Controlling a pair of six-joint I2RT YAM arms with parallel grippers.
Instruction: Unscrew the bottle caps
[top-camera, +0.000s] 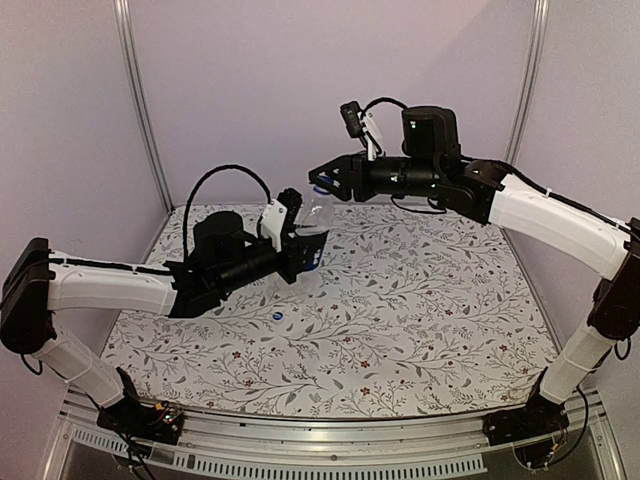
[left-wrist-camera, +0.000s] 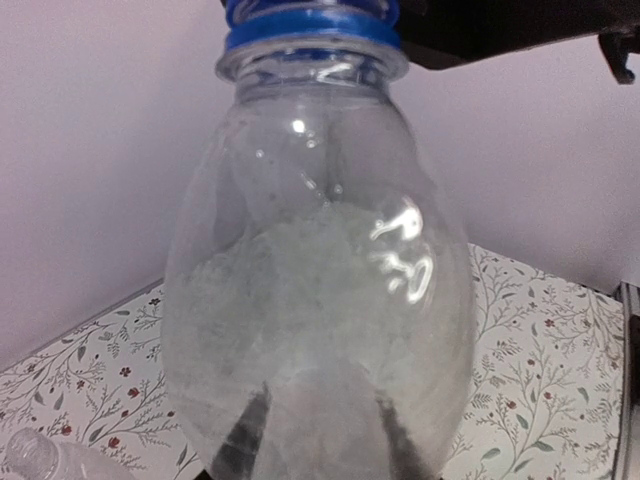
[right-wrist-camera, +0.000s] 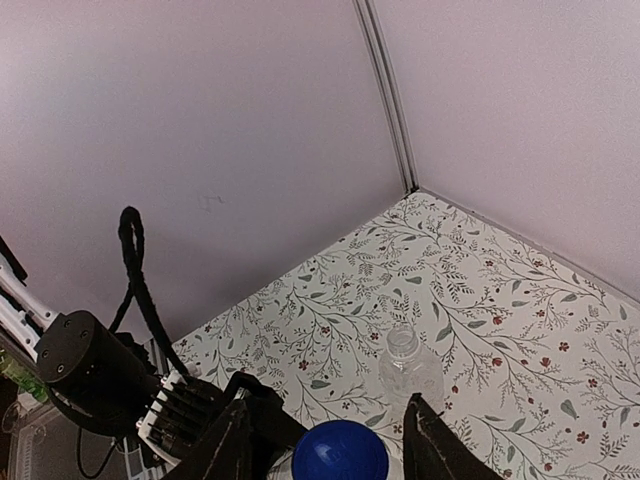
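My left gripper (top-camera: 303, 246) is shut on a clear bottle (top-camera: 316, 218) with a dark blue label and holds it upright above the table. In the left wrist view the bottle (left-wrist-camera: 315, 300) fills the frame, and the dark fingers (left-wrist-camera: 238, 440) show through its wall. Its blue cap (top-camera: 322, 186) sits screwed on top. My right gripper (top-camera: 325, 184) reaches in from the right at cap height. In the right wrist view the cap (right-wrist-camera: 340, 453) lies between the two fingers (right-wrist-camera: 228, 440), with a gap on each side. A second clear bottle (right-wrist-camera: 408, 366) stands uncapped on the table.
A loose blue cap (top-camera: 279, 316) lies on the flowered tablecloth (top-camera: 420, 320) below the left arm. The booth walls and a metal corner post (right-wrist-camera: 390, 100) stand close behind. The second bottle's top (left-wrist-camera: 35, 460) shows at the lower left of the left wrist view.
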